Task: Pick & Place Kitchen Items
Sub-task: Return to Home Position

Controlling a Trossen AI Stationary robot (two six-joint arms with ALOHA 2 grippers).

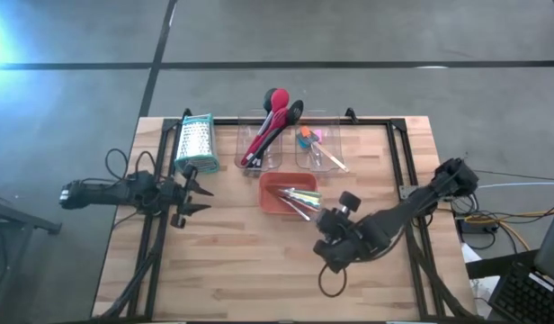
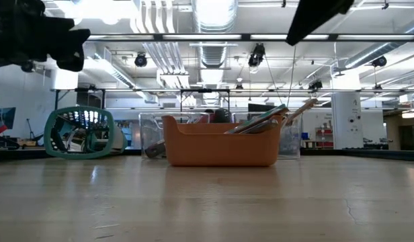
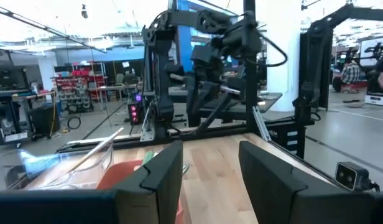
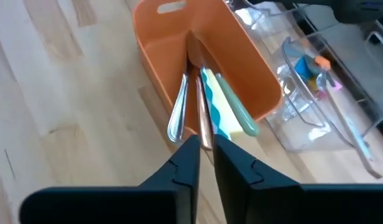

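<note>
Red and black long-handled spoons and spatulas (image 1: 270,121) are lying bunched and slanted in the left clear tub (image 1: 242,135), their heads poking out past its far rim. Tiny orange, blue and pink pieces (image 1: 307,137) are sitting in the right clear tub (image 1: 331,135). Thin tools (image 4: 224,109) with silver, copper and green-yellow handles are leaning together out of the orange tray (image 4: 235,56).

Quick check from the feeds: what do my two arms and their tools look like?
Both arms are black, built of chunky jointed segments. The left arm has black cable looped beside it; the right arm carries a cable loop near its wrist. The left tool and right tool each have two flat, angular black fingers.
</note>
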